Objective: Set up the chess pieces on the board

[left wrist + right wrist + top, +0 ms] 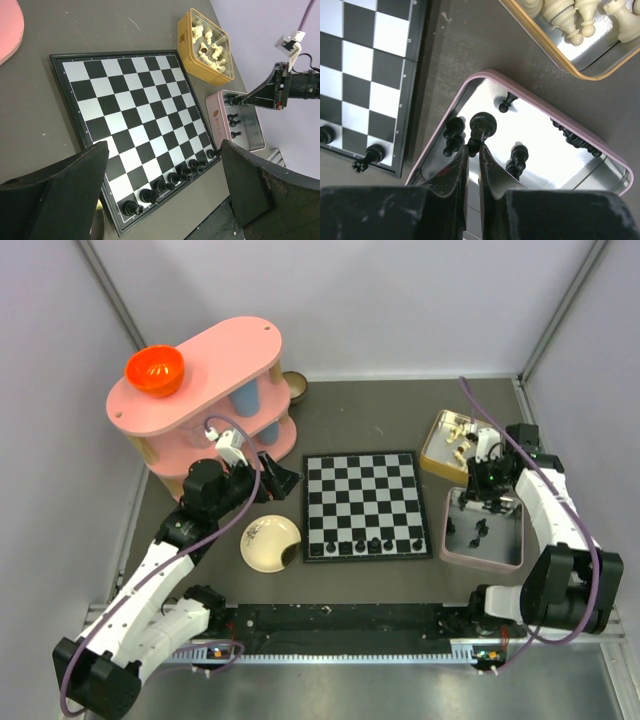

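Note:
The board [360, 490] lies mid-table, with several black chess pieces [372, 543] in a row along its near edge; the row also shows in the left wrist view [170, 180]. My right gripper [487, 502] hangs over the pink tin [485, 562]. In the right wrist view it [472, 147] is shut on a black piece [482, 125], held by its top above the tin floor. Several loose black pieces [452, 135] lie in the tin [445, 120]. My left gripper [280, 480] is open and empty, left of the board [130, 115].
A yellow tin of cream-white chessmen [450, 440] sits behind the pink tin. A round cream plate [268, 543] lies left of the board. A pink three-tier shelf [200, 390] with an orange bowl [154, 370] stands at the back left.

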Motion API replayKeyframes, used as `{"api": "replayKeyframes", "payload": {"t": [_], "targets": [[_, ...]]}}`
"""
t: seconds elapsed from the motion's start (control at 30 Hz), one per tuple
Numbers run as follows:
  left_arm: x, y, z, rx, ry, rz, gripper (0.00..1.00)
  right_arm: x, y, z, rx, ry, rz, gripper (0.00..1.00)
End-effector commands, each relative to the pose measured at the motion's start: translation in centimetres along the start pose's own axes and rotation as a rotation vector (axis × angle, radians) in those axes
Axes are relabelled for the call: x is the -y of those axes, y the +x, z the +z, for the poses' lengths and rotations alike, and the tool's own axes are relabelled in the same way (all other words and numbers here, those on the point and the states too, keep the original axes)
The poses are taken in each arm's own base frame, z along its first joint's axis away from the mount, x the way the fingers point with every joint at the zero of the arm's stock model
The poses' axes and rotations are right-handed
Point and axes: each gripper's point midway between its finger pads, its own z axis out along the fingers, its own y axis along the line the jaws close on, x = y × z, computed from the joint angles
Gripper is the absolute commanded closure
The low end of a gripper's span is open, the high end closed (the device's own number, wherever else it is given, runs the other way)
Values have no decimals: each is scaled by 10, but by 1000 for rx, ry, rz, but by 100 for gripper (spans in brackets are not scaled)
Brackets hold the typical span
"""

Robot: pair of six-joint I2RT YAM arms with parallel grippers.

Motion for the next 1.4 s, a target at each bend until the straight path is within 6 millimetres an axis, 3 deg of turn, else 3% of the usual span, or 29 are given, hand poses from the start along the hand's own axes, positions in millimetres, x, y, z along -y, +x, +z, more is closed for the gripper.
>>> {"api": "replayKeyframes", "payload": {"t": [0.0, 0.2, 0.33, 0.43, 0.63, 0.8, 0.93, 1.37], "targets": [[11, -16, 1, 49, 33, 35, 2, -17, -11, -28, 79, -32, -85, 100], [12, -18, 4, 43, 38, 34, 2, -51, -21, -41, 133, -173, -154, 100], [14, -20, 3, 44, 37, 41, 2, -90, -24, -44, 144, -306, -244, 100], [13, -20, 3, 39, 29, 40, 2, -124, -20, -42, 124, -409, -333, 100], [12, -19, -1, 46, 22, 27, 2, -157, -6, -32, 55, -488, -443, 100], [9, -16, -7, 62, 11, 6, 2, -173, 15, -21, -20, -512, -520, 99], [6, -14, -11, 69, -4, 0, 2, -173, 32, -6, -76, -484, -540, 99], [1, -12, -16, 75, -23, 3, 2, -172, 54, 12, -154, -452, -576, 99]]}}
